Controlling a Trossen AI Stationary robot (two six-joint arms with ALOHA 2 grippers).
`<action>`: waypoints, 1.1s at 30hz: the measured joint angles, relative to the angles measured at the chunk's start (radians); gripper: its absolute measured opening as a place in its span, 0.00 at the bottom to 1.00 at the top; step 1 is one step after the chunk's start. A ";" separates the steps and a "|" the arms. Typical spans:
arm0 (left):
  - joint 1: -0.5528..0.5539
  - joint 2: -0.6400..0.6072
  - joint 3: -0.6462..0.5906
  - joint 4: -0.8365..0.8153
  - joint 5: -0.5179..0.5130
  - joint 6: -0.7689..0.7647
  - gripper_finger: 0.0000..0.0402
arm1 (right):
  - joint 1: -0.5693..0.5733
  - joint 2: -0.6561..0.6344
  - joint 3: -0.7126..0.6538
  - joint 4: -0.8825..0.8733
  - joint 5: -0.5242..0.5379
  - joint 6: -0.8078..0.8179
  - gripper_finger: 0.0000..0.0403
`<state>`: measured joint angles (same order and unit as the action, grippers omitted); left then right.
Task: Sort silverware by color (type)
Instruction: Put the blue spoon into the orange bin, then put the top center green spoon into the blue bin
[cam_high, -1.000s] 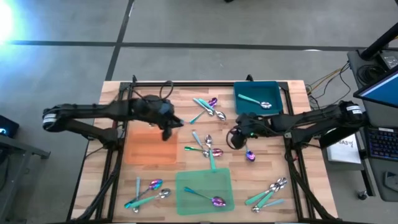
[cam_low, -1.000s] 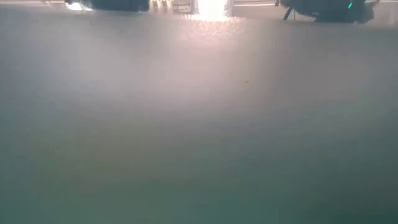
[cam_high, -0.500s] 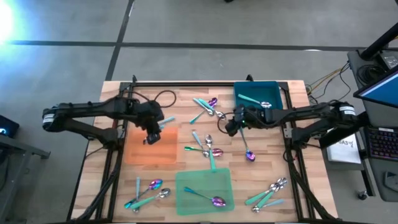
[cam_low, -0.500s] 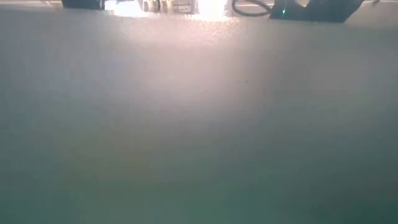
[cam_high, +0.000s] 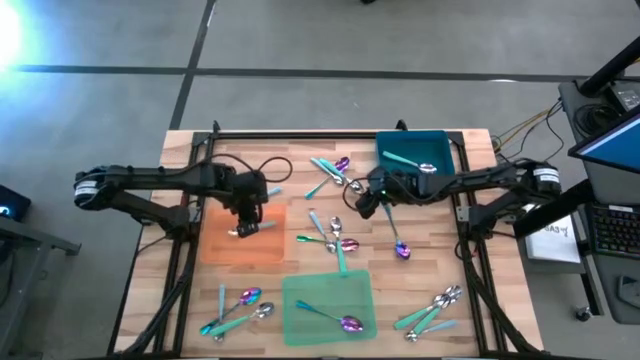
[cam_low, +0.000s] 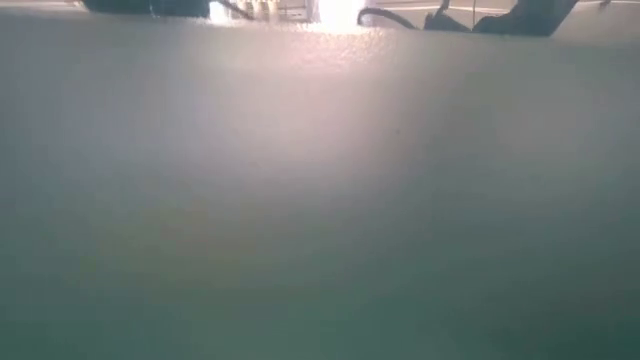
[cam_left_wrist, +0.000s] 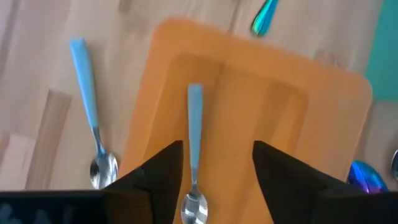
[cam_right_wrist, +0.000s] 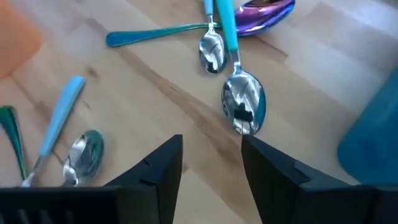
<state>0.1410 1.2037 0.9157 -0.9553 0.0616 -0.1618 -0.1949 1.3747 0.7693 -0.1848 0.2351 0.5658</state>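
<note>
Silverware lies in groups on the wooden table. My left gripper (cam_high: 246, 218) (cam_left_wrist: 216, 149) hangs open over the orange mat (cam_high: 222, 245) (cam_left_wrist: 280, 112), pointing steeply down. A silver spoon with a pale blue handle (cam_left_wrist: 194, 124) lies flat on that mat below and between the fingers, just released. My right gripper (cam_high: 363, 205) (cam_right_wrist: 211, 142) is open above bare wood, just short of a silver spoon with a teal handle (cam_right_wrist: 244, 102). That spoon belongs to a far-centre cluster (cam_high: 335, 175) that includes a purple-headed spoon (cam_right_wrist: 264, 14).
A teal bin (cam_high: 440, 170) at the far right holds one spoon. A green mat (cam_high: 300, 320) near the front carries a purple-headed spoon (cam_high: 350, 323). More spoons lie at centre (cam_high: 330, 235), near left (cam_high: 235, 308) and near right (cam_high: 435, 308). The low view shows only haze.
My left gripper has gone toward the table's left edge and down over the orange mat, tipping to point more steeply down; the pale-blue-handled spoon now lies on the mat beneath it. My right gripper has swung toward the far edge and the far-centre spoons.
</note>
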 joint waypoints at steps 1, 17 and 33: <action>0.000 -0.001 0.000 0.021 0.000 0.005 0.45 | -0.008 0.014 0.015 0.002 -0.001 -0.004 0.40; -0.003 -0.011 0.001 0.110 0.001 -0.005 0.42 | -0.125 0.347 0.367 -0.321 -0.008 -0.111 0.38; -0.007 -0.012 0.000 0.130 0.002 -0.004 0.42 | -0.167 0.468 0.451 -0.321 -0.034 -0.166 0.35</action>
<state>0.1337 1.1919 0.9161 -0.8253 0.0633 -0.1661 -0.3622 1.8422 1.2201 -0.5055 0.2015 0.4003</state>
